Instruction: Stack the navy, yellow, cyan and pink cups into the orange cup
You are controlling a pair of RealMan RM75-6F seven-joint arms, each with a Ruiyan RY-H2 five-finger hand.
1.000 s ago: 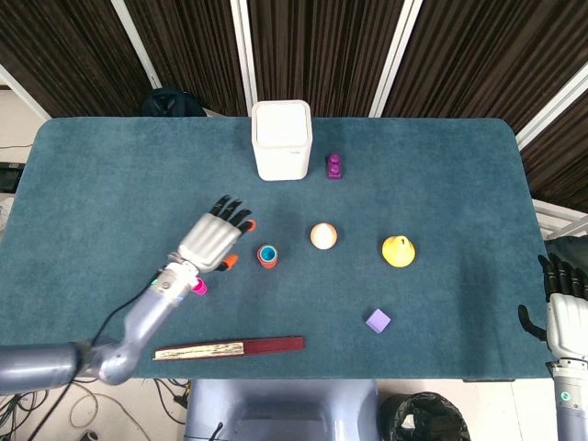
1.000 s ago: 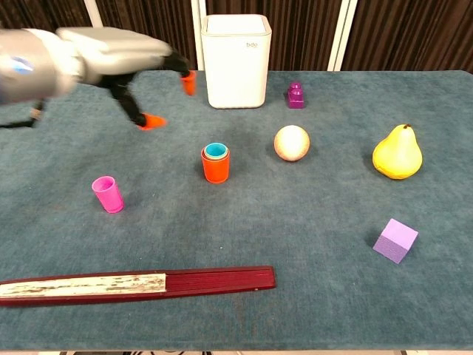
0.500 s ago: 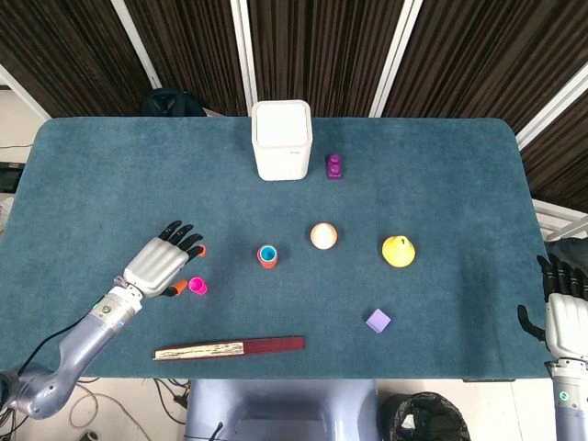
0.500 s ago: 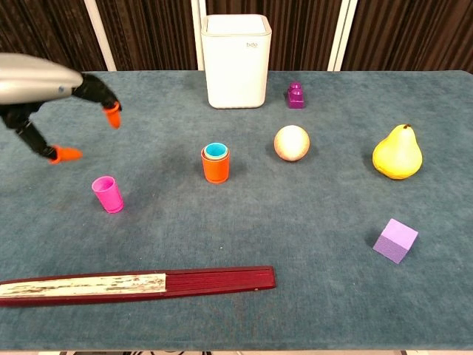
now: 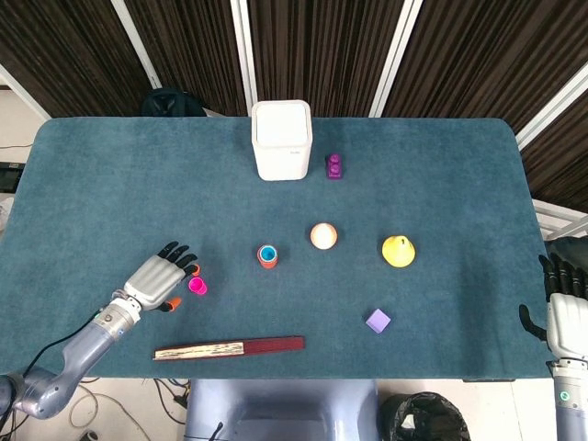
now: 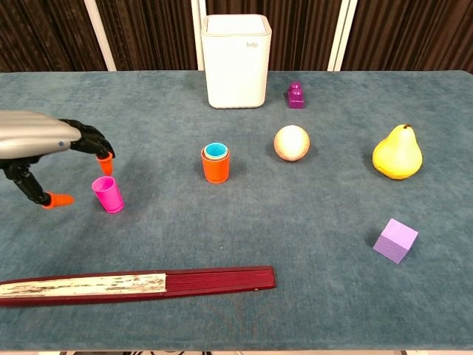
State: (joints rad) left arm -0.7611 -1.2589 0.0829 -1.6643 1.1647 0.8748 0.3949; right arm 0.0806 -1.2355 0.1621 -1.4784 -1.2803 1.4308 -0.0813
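1. Fingers of my left hand (image 6: 52, 151) are spread apart and hold nothing; the hand is just beside the pink cup (image 6: 108, 194).
2. Pink cup stands upright on the desk (image 6: 222, 237), left of the orange cup (image 6: 215, 164).
3. Orange cup has the cyan cup (image 6: 216, 151) inside it.
4. My right hand (image 5: 563, 308) sits at the desk's edge; I cannot tell how its fingers are.

Head view looks steeply down; chest view low, nearer, sharing the table (image 5: 110, 184).
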